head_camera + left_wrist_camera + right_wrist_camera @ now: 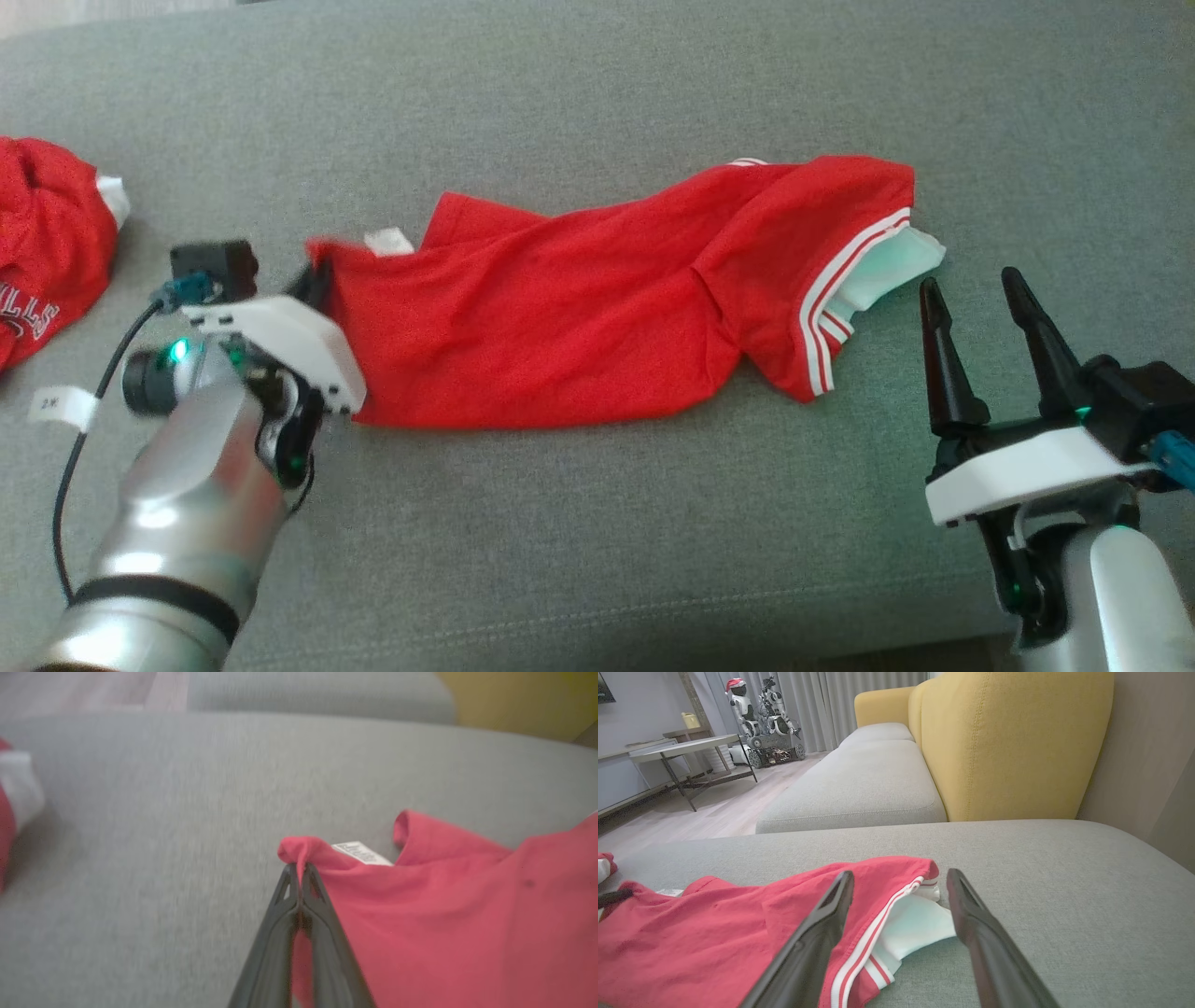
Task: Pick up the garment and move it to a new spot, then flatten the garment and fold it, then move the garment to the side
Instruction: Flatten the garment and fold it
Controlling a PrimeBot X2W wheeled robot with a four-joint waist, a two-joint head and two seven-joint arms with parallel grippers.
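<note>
Red garment (579,308) stretched on the grey sofa cushion (597,523), its corner pinched in the left pincer (299,870); the spread right pincer (971,289), just beside the striped hem (840,285), should grip there before lifting evenly.

We find the second red garment (47,233) cut off at the head view's left edge, its lettering (28,317) incomplete. The white label (362,853) on the garment (444,914) is too blurred to read.
</note>
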